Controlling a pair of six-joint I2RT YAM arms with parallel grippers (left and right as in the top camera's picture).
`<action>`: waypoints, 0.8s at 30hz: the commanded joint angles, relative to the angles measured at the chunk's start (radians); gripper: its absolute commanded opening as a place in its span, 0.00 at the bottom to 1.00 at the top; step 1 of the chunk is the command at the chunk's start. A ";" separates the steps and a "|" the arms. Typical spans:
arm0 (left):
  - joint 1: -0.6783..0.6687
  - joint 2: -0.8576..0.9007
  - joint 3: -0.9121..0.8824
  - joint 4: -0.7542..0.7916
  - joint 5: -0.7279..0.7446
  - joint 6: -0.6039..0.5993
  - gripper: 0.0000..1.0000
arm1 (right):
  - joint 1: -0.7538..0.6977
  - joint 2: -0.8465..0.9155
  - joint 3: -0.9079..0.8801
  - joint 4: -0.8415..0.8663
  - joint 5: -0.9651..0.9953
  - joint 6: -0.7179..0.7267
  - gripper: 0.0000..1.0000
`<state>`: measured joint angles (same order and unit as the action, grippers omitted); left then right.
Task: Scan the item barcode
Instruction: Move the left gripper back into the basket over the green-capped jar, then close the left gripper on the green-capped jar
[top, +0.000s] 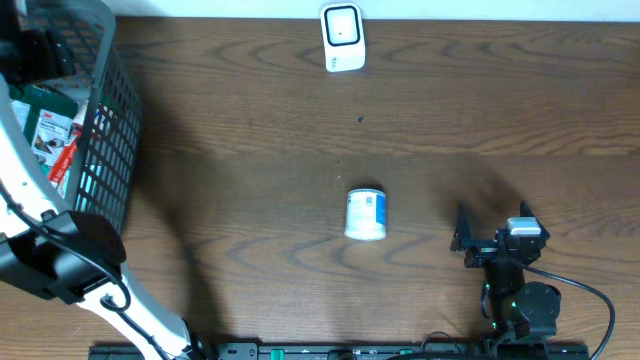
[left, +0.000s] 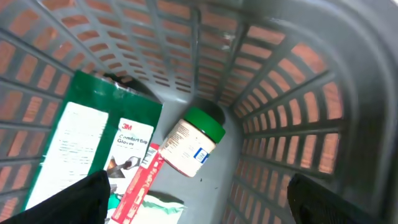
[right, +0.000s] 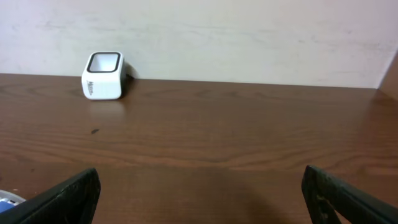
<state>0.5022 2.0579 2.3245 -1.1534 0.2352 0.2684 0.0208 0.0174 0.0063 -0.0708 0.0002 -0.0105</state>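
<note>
Our left gripper (left: 199, 202) hangs inside the grey lattice basket (left: 280, 93) at nine o'clock, fingers spread and empty, probably picking an item to scan: the smooth green-lidded jar (left: 193, 142) or the flat glove pack (left: 93, 149). We see a white cylindrical canister (top: 366, 214) lying on its side mid-table (top: 250, 120), the boxy scanner (top: 342, 38) at twelve, and our right gripper (right: 200, 193) parked at four, fingers wide.

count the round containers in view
2. A white tub with a blue label sits centrally on the table; a green-lidded jar lies in the basket beside the green glove pack. More could be hidden under the packs.
</note>
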 joint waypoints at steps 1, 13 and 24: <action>0.005 0.094 -0.060 0.003 0.008 0.011 0.89 | -0.006 -0.004 -0.001 -0.004 0.010 0.010 0.99; 0.005 0.291 -0.082 0.070 0.016 0.140 0.90 | -0.006 -0.004 -0.001 -0.004 0.010 0.010 0.99; 0.005 0.354 -0.084 0.080 0.060 0.142 0.86 | -0.006 -0.004 -0.001 -0.004 0.010 0.010 0.99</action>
<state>0.5022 2.3814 2.2383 -1.0847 0.2760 0.3946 0.0208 0.0174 0.0063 -0.0708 0.0002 -0.0105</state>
